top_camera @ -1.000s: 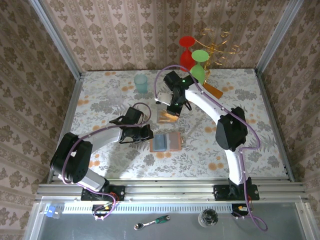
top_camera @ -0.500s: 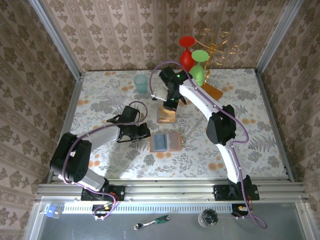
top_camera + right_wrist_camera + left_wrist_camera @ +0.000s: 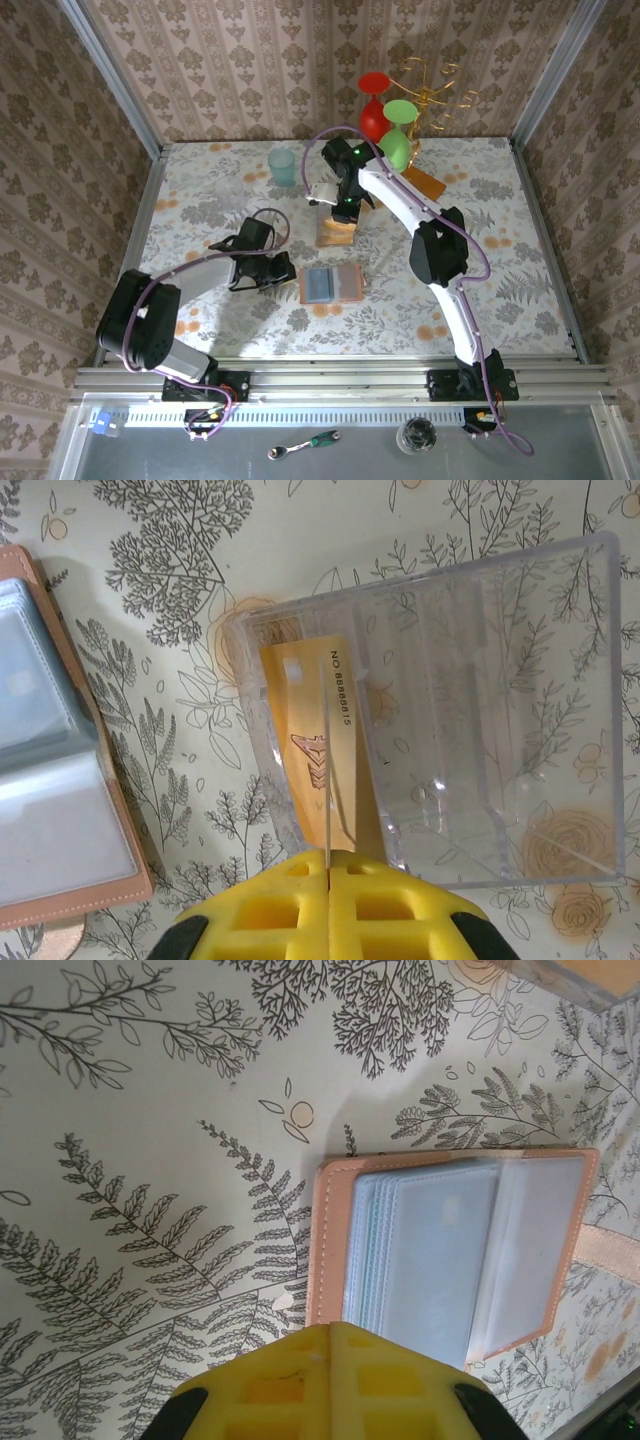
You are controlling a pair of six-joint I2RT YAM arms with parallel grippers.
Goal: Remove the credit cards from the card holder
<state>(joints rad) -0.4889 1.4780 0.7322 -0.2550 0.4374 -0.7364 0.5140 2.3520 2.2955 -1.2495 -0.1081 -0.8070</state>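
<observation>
The holder (image 3: 331, 285) lies open on the bench (image 3: 490, 210), sleeves exposed. Closed and empty, the left pincer (image 3: 330, 1334) sits at its edge, probably steadying it. Beyond the holder, the right pincer (image 3: 328, 860) pinches a card (image 3: 327, 780) edge-on over the box (image 3: 500, 730), ready for dropping in.

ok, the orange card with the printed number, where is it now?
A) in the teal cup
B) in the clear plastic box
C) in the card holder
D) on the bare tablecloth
B: the right wrist view shows the orange card lying inside the clear plastic box, beside the open card holder.
</observation>
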